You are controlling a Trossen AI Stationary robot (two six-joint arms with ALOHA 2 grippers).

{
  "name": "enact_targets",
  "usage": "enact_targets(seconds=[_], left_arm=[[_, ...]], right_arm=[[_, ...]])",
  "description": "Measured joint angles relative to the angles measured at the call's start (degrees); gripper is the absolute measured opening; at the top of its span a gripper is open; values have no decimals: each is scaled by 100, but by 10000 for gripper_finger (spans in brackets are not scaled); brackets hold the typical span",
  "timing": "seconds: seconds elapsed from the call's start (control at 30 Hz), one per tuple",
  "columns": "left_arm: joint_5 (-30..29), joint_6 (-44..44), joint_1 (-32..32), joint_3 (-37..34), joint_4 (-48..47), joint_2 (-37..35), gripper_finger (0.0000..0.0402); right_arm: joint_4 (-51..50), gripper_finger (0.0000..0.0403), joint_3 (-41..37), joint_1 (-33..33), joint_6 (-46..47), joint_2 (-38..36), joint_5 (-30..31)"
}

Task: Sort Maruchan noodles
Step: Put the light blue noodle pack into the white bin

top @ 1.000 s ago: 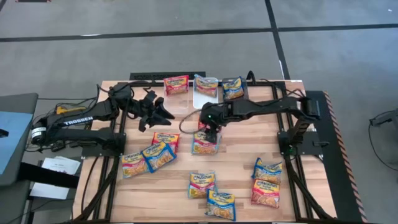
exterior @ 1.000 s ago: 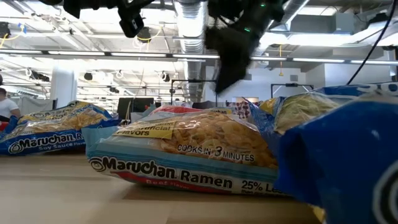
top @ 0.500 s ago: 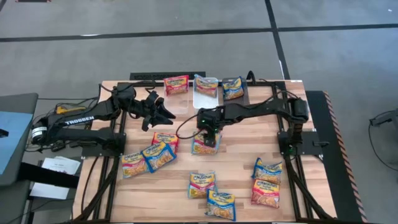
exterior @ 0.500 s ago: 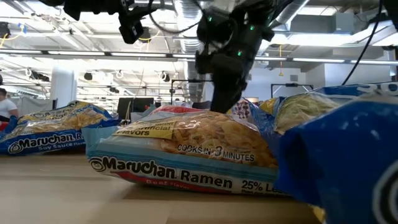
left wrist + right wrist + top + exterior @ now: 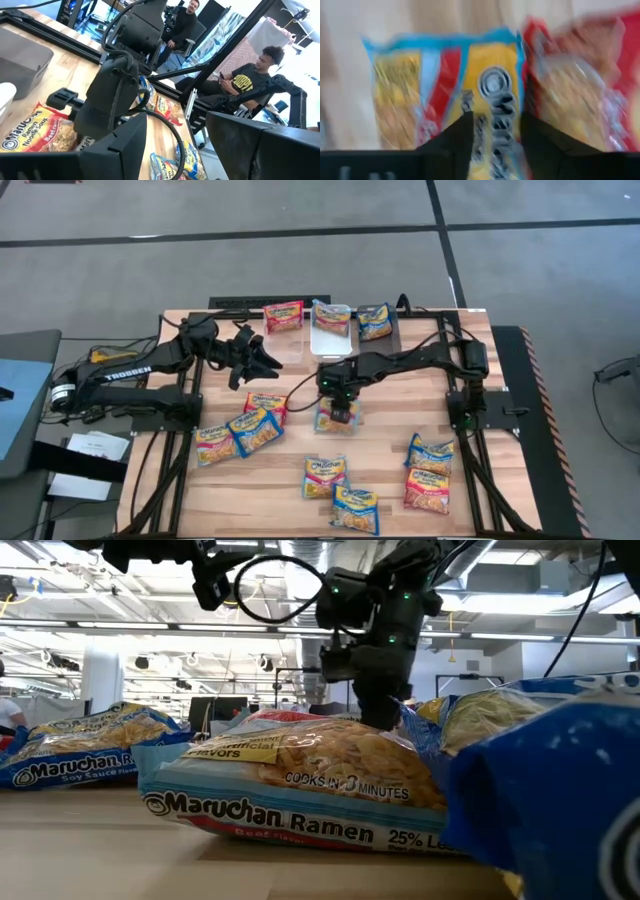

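Several Maruchan noodles packets lie flat across the wooden table (image 5: 390,430). In the middle lies a blue-edged packet with a red band (image 5: 324,421) (image 5: 470,85), and a red packet (image 5: 580,85) lies beside it. My right gripper (image 5: 340,412) (image 5: 496,145) has come down over the blue-edged packet, pointing steeply down. Its fingers are open, one on either side of the packet's printed middle. In the low view it stands behind the nearest packet (image 5: 300,775). My left gripper (image 5: 270,362) (image 5: 177,150) hangs open and level above the table's far left, holding nothing. My right gripper's fingers (image 5: 455,142) stand over the middle of the blue-edged packet (image 5: 495,100) from above, slanting down. The wrist view is blurred and the gripper hides the spot from above, so I cannot tell whether they touch the packet, which lies flat on the table.
Three packets (image 5: 283,316) (image 5: 331,315) (image 5: 375,321) lie at the far edge, in or on a white bin (image 5: 330,341) and its neighbours. More packets lie near left (image 5: 240,430), near middle (image 5: 340,492) and near right (image 5: 430,472). People sit beyond the table (image 5: 250,80).
My right gripper has sunk onto the blue-edged packet in the middle of the table, shifting slightly toward the near edge and tipping steeper. That packet has shifted slightly; the others have stayed where they were.
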Motion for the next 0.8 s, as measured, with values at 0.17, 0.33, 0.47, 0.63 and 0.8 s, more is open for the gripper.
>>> enact_targets(seconds=[0.17,0.33,0.47,0.63,0.8], left_arm=[[-4,92,0,0,-9,0,193],[-30,98,0,0,-13,0,193],[-28,97,0,0,-23,0,193],[-79,96,0,0,-39,0,193],[-131,94,0,0,-40,0,193]], right_arm=[[37,76,1,-4,50,8,-158],[31,13,1,1,176,8,-272],[27,9,1,22,379,8,-388],[9,5,3,137,514,-45,-413],[-449,4,380,341,563,-51,-193]])
